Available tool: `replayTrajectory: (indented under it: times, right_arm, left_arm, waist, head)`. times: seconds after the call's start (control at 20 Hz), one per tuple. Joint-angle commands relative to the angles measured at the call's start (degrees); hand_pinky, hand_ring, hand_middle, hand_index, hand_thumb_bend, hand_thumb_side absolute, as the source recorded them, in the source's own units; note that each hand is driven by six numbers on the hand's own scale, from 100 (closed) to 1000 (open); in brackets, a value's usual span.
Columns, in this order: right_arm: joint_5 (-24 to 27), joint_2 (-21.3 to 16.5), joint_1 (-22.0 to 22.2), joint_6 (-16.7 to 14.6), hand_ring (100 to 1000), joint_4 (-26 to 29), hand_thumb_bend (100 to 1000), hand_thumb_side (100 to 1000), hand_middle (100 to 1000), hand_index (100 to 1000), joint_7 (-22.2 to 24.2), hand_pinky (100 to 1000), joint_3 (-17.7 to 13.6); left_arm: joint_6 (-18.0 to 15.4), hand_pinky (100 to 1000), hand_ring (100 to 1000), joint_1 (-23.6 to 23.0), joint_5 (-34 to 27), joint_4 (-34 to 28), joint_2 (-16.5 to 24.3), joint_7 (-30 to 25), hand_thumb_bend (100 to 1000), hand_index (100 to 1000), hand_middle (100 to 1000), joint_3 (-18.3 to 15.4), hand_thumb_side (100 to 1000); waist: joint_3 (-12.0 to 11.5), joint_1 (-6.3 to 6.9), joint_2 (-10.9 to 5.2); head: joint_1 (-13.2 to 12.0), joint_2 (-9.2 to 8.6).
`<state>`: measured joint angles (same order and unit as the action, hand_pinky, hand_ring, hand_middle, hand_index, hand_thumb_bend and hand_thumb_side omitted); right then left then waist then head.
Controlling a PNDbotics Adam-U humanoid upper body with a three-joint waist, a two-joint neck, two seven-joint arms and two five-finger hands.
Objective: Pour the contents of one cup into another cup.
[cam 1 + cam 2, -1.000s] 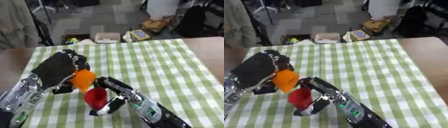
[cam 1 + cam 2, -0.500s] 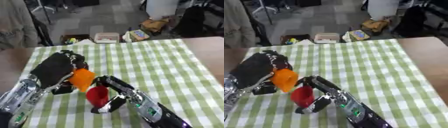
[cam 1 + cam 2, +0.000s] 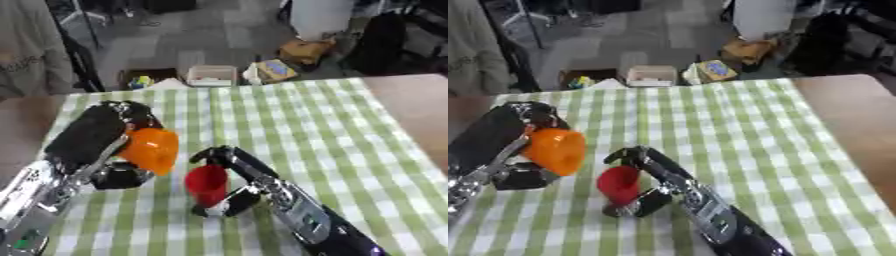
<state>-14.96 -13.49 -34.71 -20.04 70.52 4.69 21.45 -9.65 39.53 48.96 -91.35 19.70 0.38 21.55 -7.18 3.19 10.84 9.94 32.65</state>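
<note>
Orange cup [image 3: 151, 150] in left hand [image 3: 92, 135]

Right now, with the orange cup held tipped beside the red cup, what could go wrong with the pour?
1. The orange cup in the left hand sits left of and above the red cup, not over its mouth, so contents might land on the checked tablecloth.
2. The red cup's opening looks narrow, and the right hand wraps it, so a bump between cups could tip it.
</note>
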Motion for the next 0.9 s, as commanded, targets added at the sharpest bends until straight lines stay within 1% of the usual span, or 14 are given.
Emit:
replayTrajectory:
  times: [0.05, 0.4, 0.7, 0.85, 0.9]
  right_arm:
    - [-1.43, -1.73, -0.44, 0.03, 381, 0.04, 323, 100, 221, 784, -2.24, 370, -1.74]
    - [-4.07, -3.59, 0.47, 0.52, 389, -1.25, 331, 100, 222, 786, -6.16, 377, -4.59]
    - [-6.69, -4.45, 0.03, 1.42, 406, -4.77, 349, 100, 228, 790, -10.24, 386, -7.50]
    - [-7.77, -4.54, -0.42, 1.62, 426, -6.45, 379, 107, 246, 801, -11.85, 392, -8.45]
    - [-8.08, -4.59, -0.44, 1.63, 455, -6.85, 441, 159, 275, 824, -12.07, 403, -8.62]
  left_arm:
    - [1.56, 481, 237, -0.14, -2.30, -1.74, 0.24, 0.28, 392, 529, 231, -2.26, 210]
    - [3.69, 473, 232, -2.28, -5.43, -2.44, -0.43, 0.63, 384, 526, 234, -4.30, 217]
    - [4.54, 469, 229, -3.64, -6.47, -2.70, -1.19, 1.25, 374, 525, 235, -5.41, 216]
    - [4.66, 467, 228, -4.08, -6.84, -2.78, -1.51, 1.33, 370, 524, 236, -5.57, 216]
    - [4.69, 467, 228, -4.24, -6.99, -2.79, -1.61, 1.33, 369, 525, 236, -5.60, 218]
  waist:
    - [0.09, -0.26, -0.80]
    - [0.27, -0.63, -0.79]
    - [0.24, -0.84, -0.83]
    - [0.18, -0.88, -0.85]
    - [0.16, -0.90, -0.84]
  head:
    - [-0.30, -0.13]
    - [-0.77, 0.07]
    - [-1.04, 0.12]
    - [-1.10, 0.14]
    - [-1.15, 0.14]
